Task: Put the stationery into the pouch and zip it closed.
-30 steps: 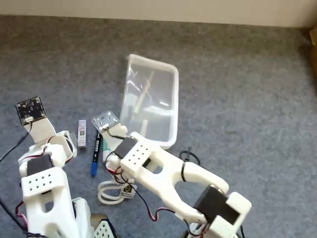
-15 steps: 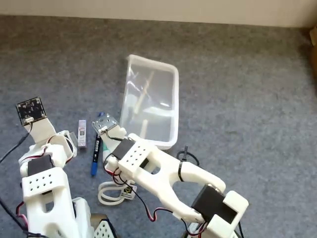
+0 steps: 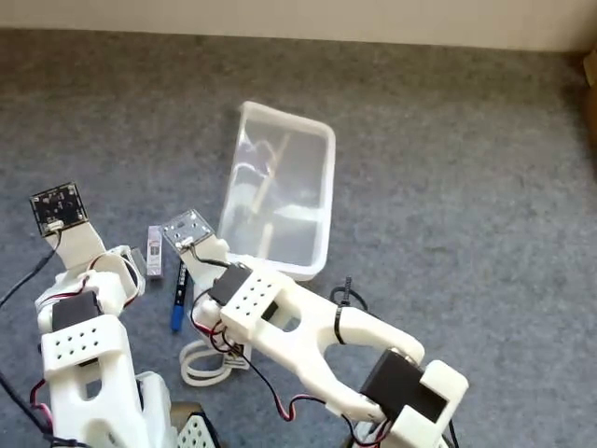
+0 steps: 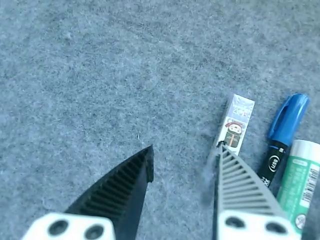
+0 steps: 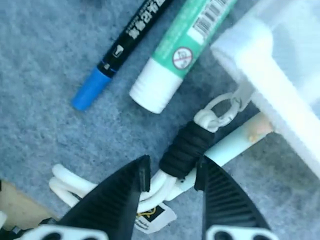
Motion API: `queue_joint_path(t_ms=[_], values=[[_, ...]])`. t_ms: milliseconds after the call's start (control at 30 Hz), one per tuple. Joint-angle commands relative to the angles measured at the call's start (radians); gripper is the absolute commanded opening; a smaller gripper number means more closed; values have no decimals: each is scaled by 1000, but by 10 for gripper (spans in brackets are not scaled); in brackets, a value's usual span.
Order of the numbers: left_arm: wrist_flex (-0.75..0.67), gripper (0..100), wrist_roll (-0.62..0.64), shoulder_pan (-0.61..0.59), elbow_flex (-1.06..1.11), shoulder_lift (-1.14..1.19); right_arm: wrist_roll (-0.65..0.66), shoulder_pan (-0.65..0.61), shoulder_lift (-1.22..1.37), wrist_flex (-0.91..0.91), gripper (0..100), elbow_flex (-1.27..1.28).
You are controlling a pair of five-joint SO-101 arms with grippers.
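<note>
While the grey carpet (image 3: pixel 466 140) is filling the high view, we are seeing the clear pouch (image 3: pixel 280 187) lying flat just above centre, with pale sticks showing inside. The right arm (image 3: pixel 298 327) is stretching from the lower right towards the pouch's lower left corner; the left arm (image 3: pixel 79 345) is standing at the lower left. A white cord (image 5: pixel 75 182) is lying looped beside the right arm.

Left of the pouch, the glue stick (image 5: pixel 175 60), blue marker (image 5: pixel 120 50) and small eraser (image 4: pixel 235 125) are lying side by side.

The right gripper (image 5: pixel 172 175) is straddling the cord's black wrap (image 5: pixel 185 147), jaws narrowly parted, one touching it. The left gripper (image 4: pixel 185 150) is hanging part open, holding nothing, one tip just beside the eraser.
</note>
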Motion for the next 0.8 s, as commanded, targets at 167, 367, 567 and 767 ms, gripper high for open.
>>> queue_joint_path(t_ms=[167, 367, 567, 767], values=[[-20, 196, 5, -12, -10, -22, -6, -12, 53, -31, 155, -19], [-20, 196, 5, -12, -10, -22, 51, -5, 59, -28, 26, -19], [-20, 196, 5, -13, -10, -22, 97, -4, 58, 13, 16, -28], [-20, 196, 5, -13, -10, -22, 98, 56, -10, 120, 13, -59]])
